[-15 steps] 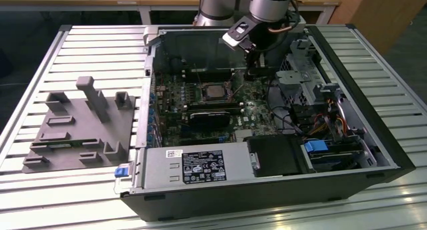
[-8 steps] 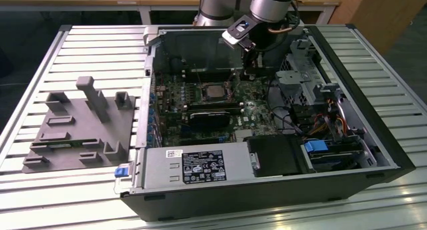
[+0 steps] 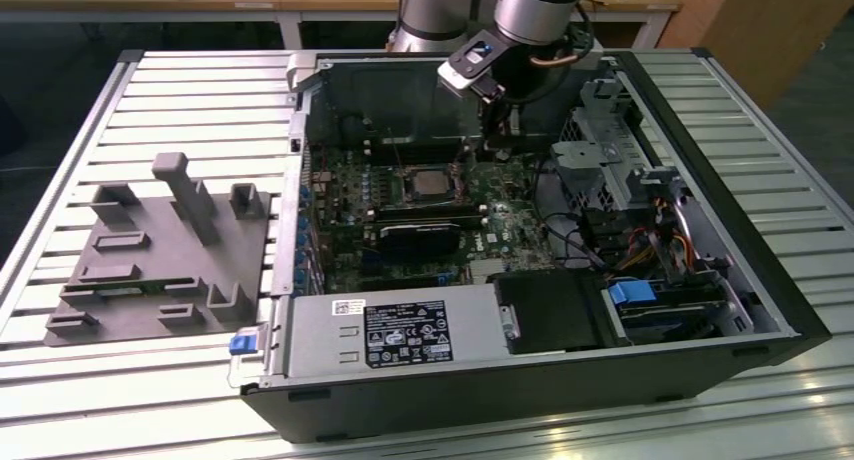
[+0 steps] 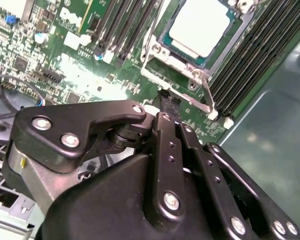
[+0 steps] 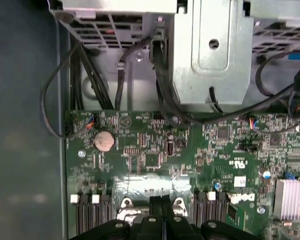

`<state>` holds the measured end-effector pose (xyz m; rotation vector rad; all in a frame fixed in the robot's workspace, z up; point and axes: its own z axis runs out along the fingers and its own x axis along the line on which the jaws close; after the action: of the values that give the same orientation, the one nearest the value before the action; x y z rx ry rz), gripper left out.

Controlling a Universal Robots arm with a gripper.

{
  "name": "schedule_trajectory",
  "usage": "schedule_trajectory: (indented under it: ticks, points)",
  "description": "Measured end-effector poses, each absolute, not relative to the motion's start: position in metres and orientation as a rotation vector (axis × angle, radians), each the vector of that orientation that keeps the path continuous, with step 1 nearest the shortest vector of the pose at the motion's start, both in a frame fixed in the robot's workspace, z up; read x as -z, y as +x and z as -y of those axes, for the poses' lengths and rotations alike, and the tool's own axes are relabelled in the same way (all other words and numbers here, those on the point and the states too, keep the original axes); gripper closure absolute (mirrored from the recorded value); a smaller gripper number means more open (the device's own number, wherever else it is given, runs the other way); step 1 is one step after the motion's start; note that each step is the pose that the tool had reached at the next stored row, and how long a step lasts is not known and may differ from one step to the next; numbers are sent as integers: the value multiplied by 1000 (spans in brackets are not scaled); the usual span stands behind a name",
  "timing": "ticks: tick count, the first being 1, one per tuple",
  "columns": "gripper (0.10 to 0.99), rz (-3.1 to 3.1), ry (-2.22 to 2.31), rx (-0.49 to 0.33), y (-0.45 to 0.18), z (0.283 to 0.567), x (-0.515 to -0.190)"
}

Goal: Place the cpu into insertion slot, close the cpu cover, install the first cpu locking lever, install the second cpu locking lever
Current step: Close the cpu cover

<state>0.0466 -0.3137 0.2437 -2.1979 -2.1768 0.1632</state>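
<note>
The cpu (image 4: 200,25), a pale metal-topped square, sits in the insertion slot (image 3: 404,184) on the green motherboard, where it also appears in the exterior view as the cpu (image 3: 430,184). The grey cpu cover (image 4: 162,47) stands open at the socket's side. A thin wire locking lever (image 4: 208,95) runs along one side of the socket. My gripper (image 4: 167,102) hangs over the board just beside the socket, fingers together, tips close to the lever bar. Its fingertips (image 5: 161,202) show pressed together in the first wrist view. In the exterior view my gripper (image 3: 497,145) is to the right of the socket.
The open computer case (image 3: 747,280) lies on a slatted table. A black heatsink (image 3: 420,235) sits below the socket, long memory slots (image 4: 255,55) flank it, and a drive cage (image 3: 627,160) with cables (image 5: 115,80) stands close by. A grey fixture plate (image 3: 160,250) lies at the exterior view's left.
</note>
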Motion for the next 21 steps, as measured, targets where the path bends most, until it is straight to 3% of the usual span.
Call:
schedule_trajectory:
  ticks: [15, 21]
  points:
    - [984, 2186, -2209, -144, 24, 314, -244]
    - [984, 2220, -2246, -72, 12, 314, -243]
